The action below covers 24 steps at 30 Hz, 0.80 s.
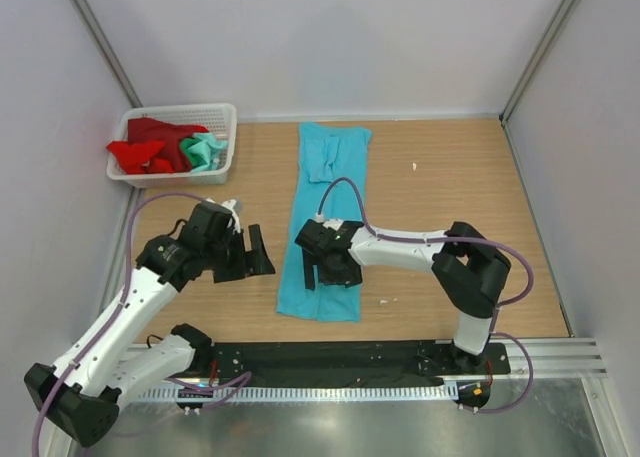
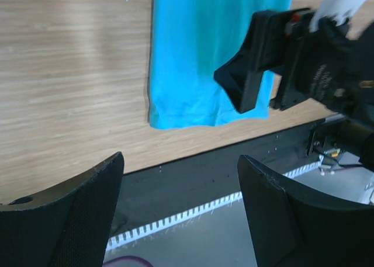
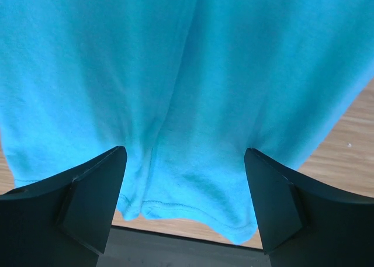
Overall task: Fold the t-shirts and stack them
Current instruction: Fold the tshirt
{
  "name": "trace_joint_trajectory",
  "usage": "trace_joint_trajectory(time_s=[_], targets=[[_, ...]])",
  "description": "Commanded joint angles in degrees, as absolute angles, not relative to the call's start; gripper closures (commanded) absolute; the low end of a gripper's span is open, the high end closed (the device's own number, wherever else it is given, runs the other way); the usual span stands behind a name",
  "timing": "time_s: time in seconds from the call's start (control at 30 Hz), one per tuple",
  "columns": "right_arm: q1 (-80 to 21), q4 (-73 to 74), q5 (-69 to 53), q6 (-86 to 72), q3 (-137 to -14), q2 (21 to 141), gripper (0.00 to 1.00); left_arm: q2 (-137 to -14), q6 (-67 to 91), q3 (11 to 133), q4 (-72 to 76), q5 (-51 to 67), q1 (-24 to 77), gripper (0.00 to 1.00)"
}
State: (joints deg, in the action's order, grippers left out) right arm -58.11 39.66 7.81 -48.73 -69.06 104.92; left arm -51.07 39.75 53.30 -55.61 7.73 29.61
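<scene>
A sky-blue t-shirt [image 1: 325, 227] lies folded lengthwise into a long strip down the middle of the table, collar end far, hem near. My right gripper [image 1: 322, 265] hovers open above its near half; in the right wrist view the blue cloth [image 3: 193, 86] and its hem fill the space between the fingers. My left gripper [image 1: 252, 252] is open and empty just left of the strip; its wrist view shows the hem corner [image 2: 198, 74] and the right gripper [image 2: 263, 62]. Red [image 1: 150, 147] and mint green [image 1: 207, 151] shirts lie crumpled in the basket.
A white mesh basket [image 1: 225, 112] stands at the far left corner. White walls enclose the table on three sides. A black base strip [image 1: 330, 355] runs along the near edge. Small white specks [image 1: 414, 165] lie on the wood.
</scene>
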Motion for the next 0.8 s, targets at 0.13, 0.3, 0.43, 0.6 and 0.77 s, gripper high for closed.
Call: trace_joint_trajectory(time_s=[0.13,0.3,0.43,0.6,0.77], targets=[[-57.92,41.5,10.9,-55.72,-65.07,87.21,0.1,-55.63,38.75,50.46,-53.45,14.94,28.83,0.27],[-57.83,31.15,5.81,-57.12,-51.09,75.27,0.19,-63.17,39.9,44.75,-46.5,19.58,27.17,0.39],[-57.74,24.0,4.3,-59.85,-39.58,69.18,0.38,-68.37,39.38,42.28,-41.59,21.71,25.05,0.47],[-56.52,13.83,2.99,-64.59,-29.37,62.41,0.4,-73.38,41.04,41.57,-38.06,23.73,23.03,0.46],[-55.28,7.57,-2.1,-65.39,-23.12,62.74,0.39,-76.72,40.78,40.7,-36.04,22.76,22.94,0.38]])
